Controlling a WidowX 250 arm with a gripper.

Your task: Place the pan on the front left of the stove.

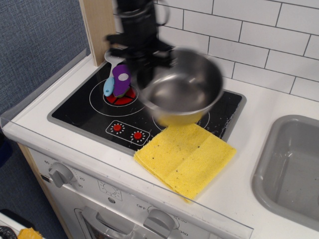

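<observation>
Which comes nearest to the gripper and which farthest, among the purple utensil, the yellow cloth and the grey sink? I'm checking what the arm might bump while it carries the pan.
Measured from the gripper, which holds the pan by its left rim:
1. Purple utensil, just to its left over the left burner.
2. Yellow cloth, in front, below the pan.
3. Grey sink, far right.

1. The pan (pixel 182 87) hangs above the stove (pixel 89 107), blurred, blocking the air over the right burner.
2. A purple utensil (pixel 120 79) and a blue-handled spoon (pixel 109 85) lie across the left burner, at the back left.
3. Bare black glass shows at the front left, beside the red knobs (pixel 126 131).
4. A yellow cloth (pixel 185 157) overlaps the stove's front right edge.
</observation>
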